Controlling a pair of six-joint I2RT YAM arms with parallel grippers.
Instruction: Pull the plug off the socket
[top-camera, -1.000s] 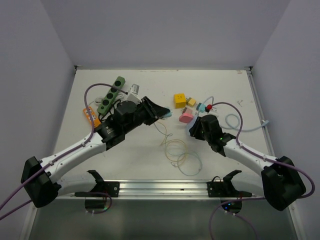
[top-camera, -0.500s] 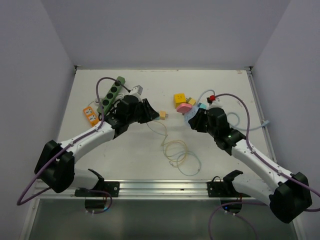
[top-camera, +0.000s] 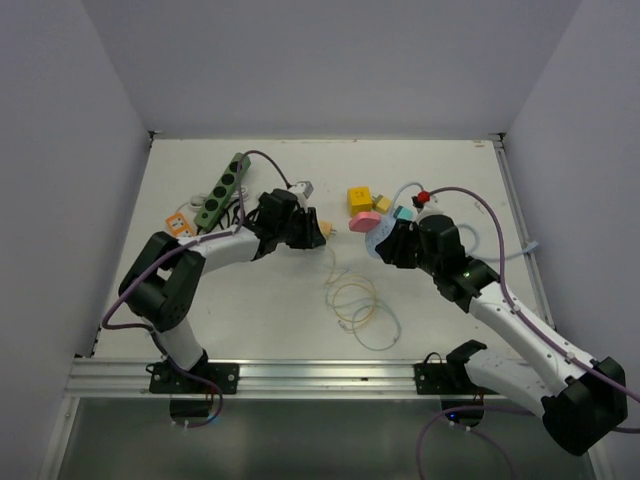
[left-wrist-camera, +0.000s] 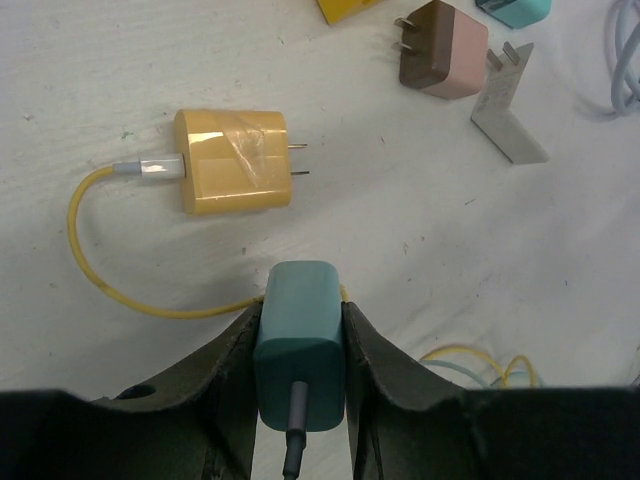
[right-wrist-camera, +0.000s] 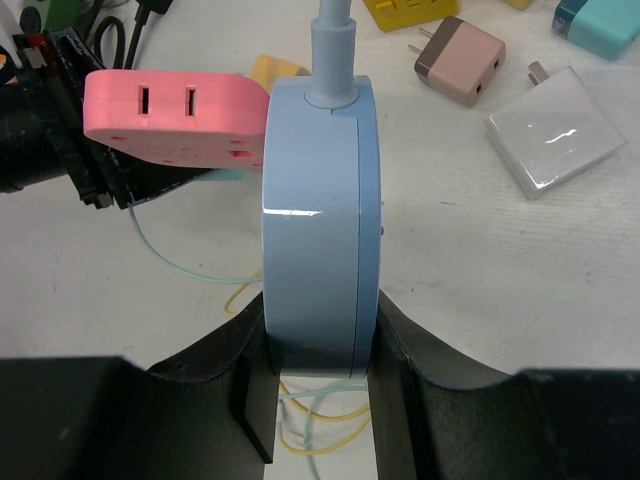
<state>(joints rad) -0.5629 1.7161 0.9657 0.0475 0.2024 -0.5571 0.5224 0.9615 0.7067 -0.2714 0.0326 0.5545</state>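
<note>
My left gripper (left-wrist-camera: 300, 345) is shut on a teal plug (left-wrist-camera: 300, 330) with a grey cable coming out of its back, held just above the table. In the top view this gripper (top-camera: 308, 232) sits left of centre. The socket is a round pale-blue body (right-wrist-camera: 320, 220) with a pink face (right-wrist-camera: 175, 110) whose two slots are empty. My right gripper (right-wrist-camera: 320, 350) is shut on its lower edge. In the top view the socket (top-camera: 372, 232) and right gripper (top-camera: 388, 242) are a short gap to the right of the left gripper. Plug and socket are apart.
A yellow charger (left-wrist-camera: 235, 160) with a yellow cable lies just beyond the teal plug. A brown-and-pink adapter (left-wrist-camera: 445, 48) and a white adapter (left-wrist-camera: 510, 115) lie farther off. A green power strip (top-camera: 222, 188), a yellow block (top-camera: 360, 197) and coiled cables (top-camera: 355, 300) are on the table.
The left arm has come down toward the table, drawing its gripper and plug slightly left. The right gripper has lifted the socket higher above the table.
</note>
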